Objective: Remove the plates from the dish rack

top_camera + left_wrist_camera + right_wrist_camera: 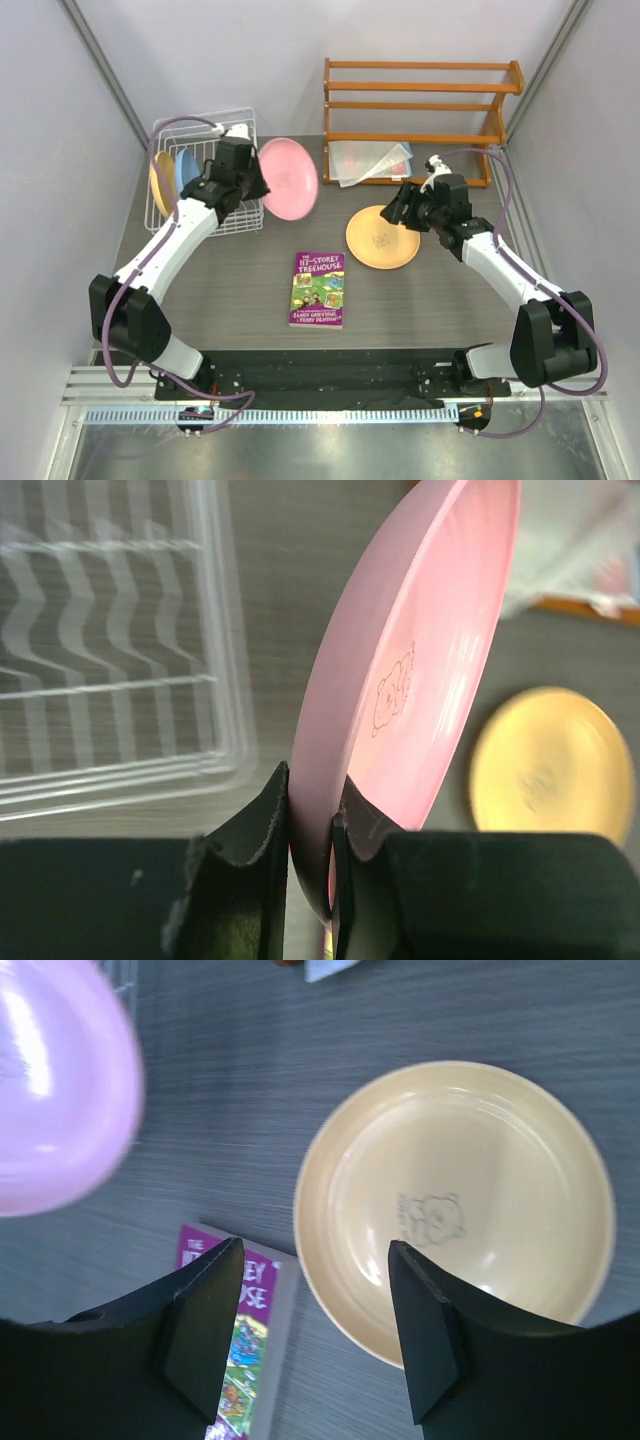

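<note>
Yellow plate (160,181) and blue plate (186,170) were seen in the dish rack (232,113), seemingly on edge. Pink plate (292,178) was clamped by left jaws beside it; right jaws were spread wide above the orange plate (382,238) on the surface (240,285).

The right claw (315,1260) hangs over the bench (300,1020), its fingers apart and holding nothing. A yellow plate (480,1160) with a little bear drawing lies flat below. A blurry pink plate (55,1090) shows top left, and a purple book (250,1310) bottom left.
</note>
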